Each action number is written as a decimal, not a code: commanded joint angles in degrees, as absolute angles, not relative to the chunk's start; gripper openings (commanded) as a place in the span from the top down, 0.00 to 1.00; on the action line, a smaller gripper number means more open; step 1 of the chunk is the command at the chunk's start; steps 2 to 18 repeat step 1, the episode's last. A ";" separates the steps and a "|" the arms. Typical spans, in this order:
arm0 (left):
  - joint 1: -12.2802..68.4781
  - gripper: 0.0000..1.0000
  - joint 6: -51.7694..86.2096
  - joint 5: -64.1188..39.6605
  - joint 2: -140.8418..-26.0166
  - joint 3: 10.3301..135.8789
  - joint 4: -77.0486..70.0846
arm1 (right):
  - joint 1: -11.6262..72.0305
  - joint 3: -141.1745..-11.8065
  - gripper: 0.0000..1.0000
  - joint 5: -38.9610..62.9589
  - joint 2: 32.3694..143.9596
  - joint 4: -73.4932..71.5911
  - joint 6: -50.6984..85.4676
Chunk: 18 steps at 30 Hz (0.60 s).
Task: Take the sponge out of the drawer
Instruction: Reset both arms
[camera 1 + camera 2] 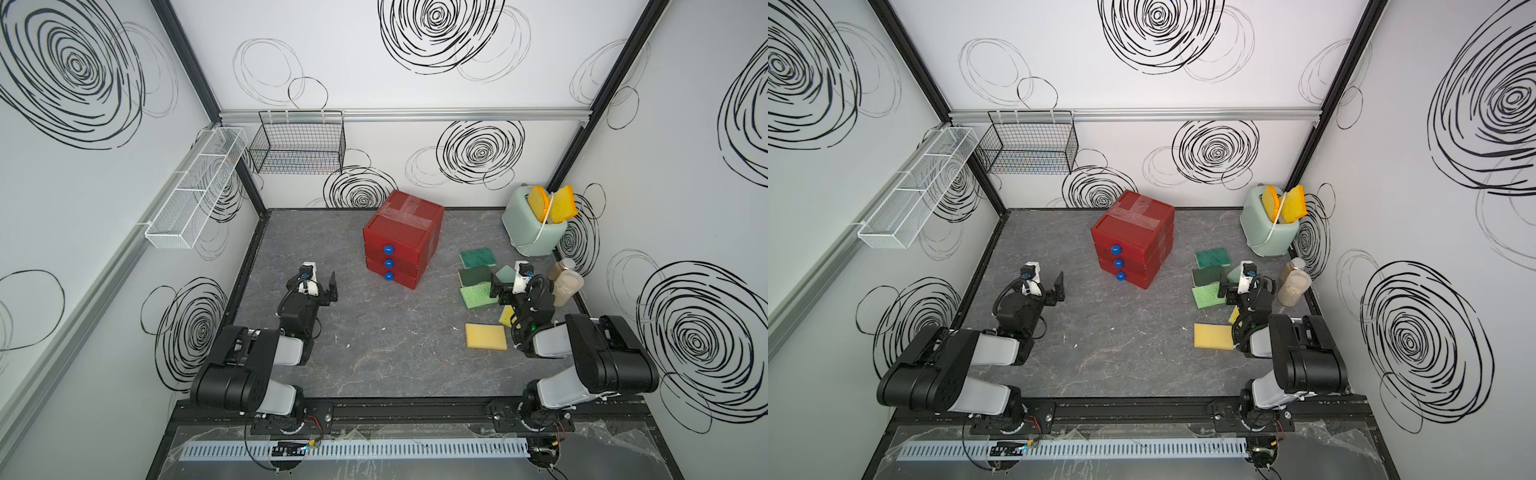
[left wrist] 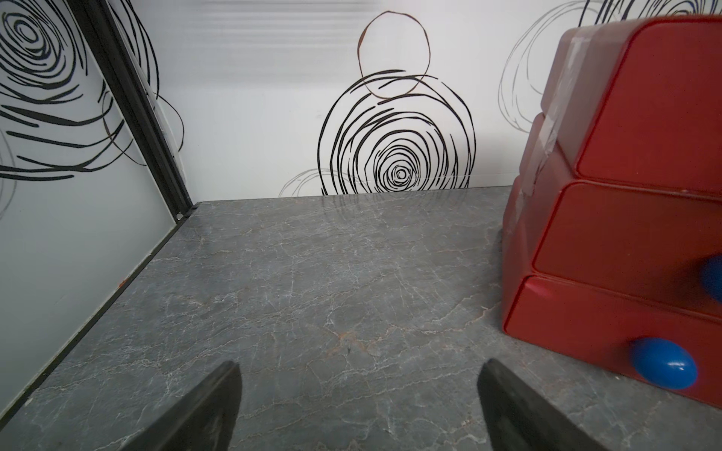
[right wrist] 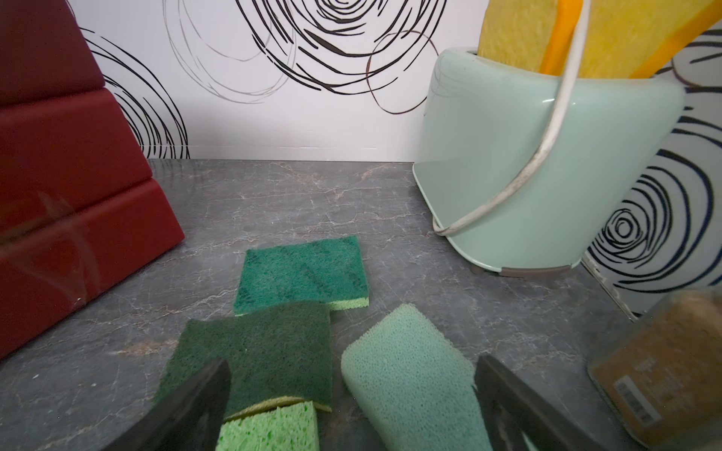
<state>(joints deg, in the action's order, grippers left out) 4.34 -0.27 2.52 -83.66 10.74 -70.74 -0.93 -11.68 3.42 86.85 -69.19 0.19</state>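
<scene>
From my station: the red drawer unit (image 1: 401,239) stands at 12 o'clock from table centre. All three drawers are pushed in flush, and the blue knobs (image 1: 388,263) face me. The task sponge does not show, because the shut fronts hide the insides. I see the left gripper (image 2: 359,367) spread wide and empty over bare tabletop (image 2: 312,273), with the unit at its 2 o'clock in both top views. The right gripper (image 3: 351,365) is also wide, gripping nothing, at 3 o'clock on the table. A mint sponge (image 3: 410,371) and a dark green scrub pad (image 3: 265,343) lie between its fingers, a second green pad (image 3: 302,273) just beyond. There is a yellow sponge (image 1: 486,336) at 4 o'clock. The toaster (image 1: 534,226) at 2 o'clock has orange-yellow sponges (image 1: 552,203) in its slots. The jar (image 1: 567,287) is by the right wall.
</scene>
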 commanded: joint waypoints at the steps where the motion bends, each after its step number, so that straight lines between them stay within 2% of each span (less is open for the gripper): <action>1: 3.95 0.02 -1.63 1.52 -83.76 10.72 -75.36 | -0.70 -12.52 0.01 2.75 86.83 -71.01 -0.31; 18: 3.95 0.02 -1.63 1.52 -83.76 10.72 -75.36 | -0.70 -12.52 0.01 2.75 86.83 -71.01 -0.31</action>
